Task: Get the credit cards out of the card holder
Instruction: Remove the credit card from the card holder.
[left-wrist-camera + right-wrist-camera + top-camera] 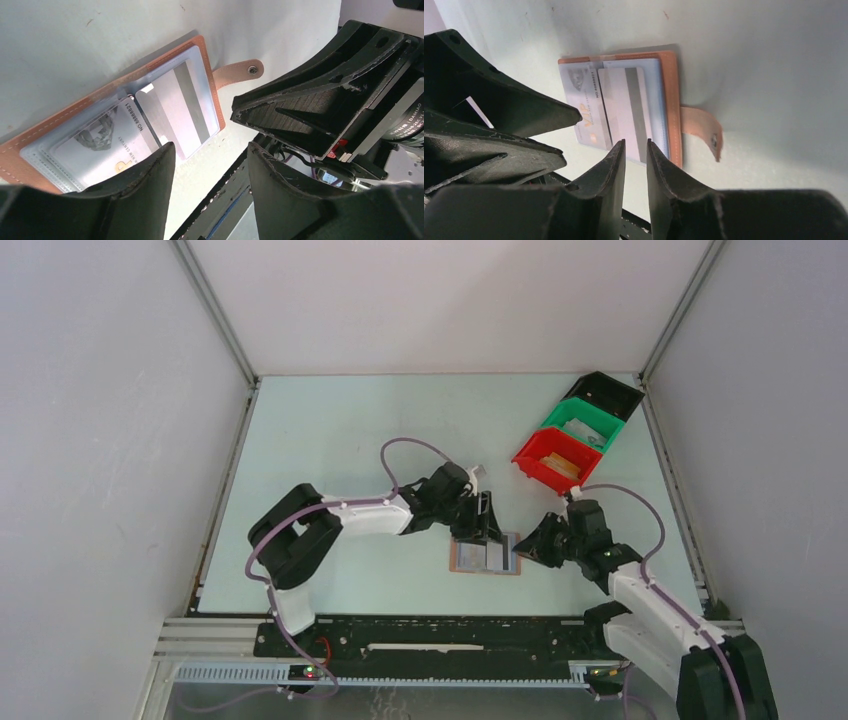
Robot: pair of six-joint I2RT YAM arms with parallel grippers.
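The brown card holder (462, 558) lies open on the table, pale lining up, its strap tab (704, 131) sticking out to one side. Two pale cards sit in it: one printed with a diamond and gold letters (97, 150), one with a grey stripe (182, 107). They also show in the right wrist view, the printed card (586, 112) beside the striped card (629, 107). I see no tan or black card in the holder. My left gripper (484, 524) is open and empty just above the holder's far edge. My right gripper (528, 548) sits at its right edge, jaws narrowly apart and empty.
Red (540, 470), green (560, 422) and black (612, 392) bins stand in a row at the back right. The red bin holds something flat and tan (563, 464). White walls enclose the table. The two grippers are close together over the holder.
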